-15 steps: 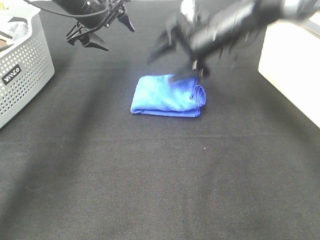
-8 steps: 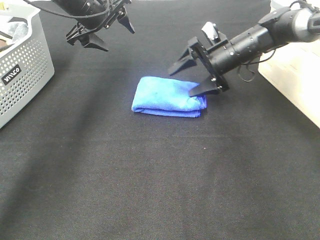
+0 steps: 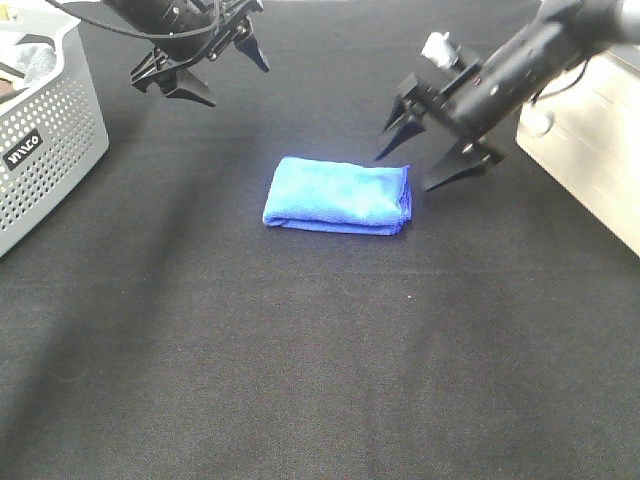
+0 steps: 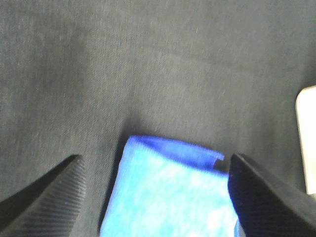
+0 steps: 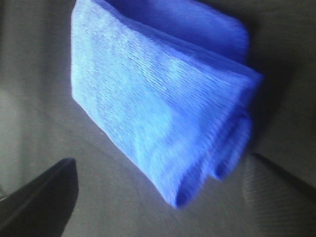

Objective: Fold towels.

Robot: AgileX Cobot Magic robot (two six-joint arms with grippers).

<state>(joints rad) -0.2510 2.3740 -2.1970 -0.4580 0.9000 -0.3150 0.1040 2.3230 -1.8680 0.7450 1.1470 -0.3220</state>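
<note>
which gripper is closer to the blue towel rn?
The right gripper, open just off the blue towel's right end. The left gripper hangs open farther back, near the basket.

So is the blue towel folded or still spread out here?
Folded. The towel lies as a compact rectangle on the black cloth, with stacked layers showing at its end. Neither gripper touches it.

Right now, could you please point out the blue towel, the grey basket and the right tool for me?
blue towel point(image 3: 337, 195), exterior high view, middle of its folded top face.
grey basket point(image 3: 55, 125), exterior high view, perforated side wall.
right tool point(image 3: 425, 170), exterior high view, the open gap midway between its fingertips.
</note>
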